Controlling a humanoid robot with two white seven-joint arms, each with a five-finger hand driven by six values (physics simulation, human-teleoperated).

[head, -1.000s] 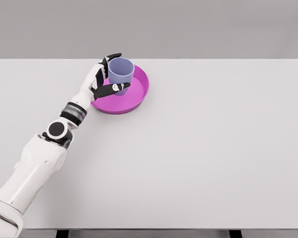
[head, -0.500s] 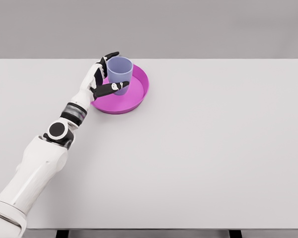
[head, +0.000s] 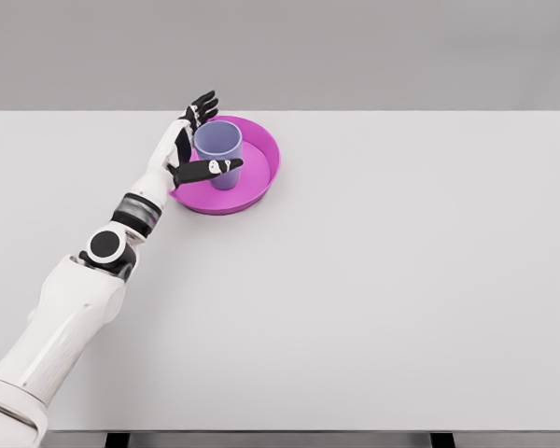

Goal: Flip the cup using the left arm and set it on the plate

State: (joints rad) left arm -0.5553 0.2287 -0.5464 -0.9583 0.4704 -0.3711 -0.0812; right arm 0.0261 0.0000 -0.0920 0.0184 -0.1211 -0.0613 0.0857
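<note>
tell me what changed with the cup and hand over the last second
The lavender cup came down from its raised position and now stands upright on the magenta plate. The left hand let go of it: the fingers have spread open beside the cup, with the thumb reaching across its front. The plate and the white table stayed where they were.

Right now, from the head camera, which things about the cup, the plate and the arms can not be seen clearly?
- The cup base, head view: the thumb of the left hand crosses its lower wall, so its contact with the plate is partly hidden.
- The plate's left rim, head view: covered by that hand.
- The right arm: out of view.
- The left shoulder: cut off at the bottom left edge.
</note>
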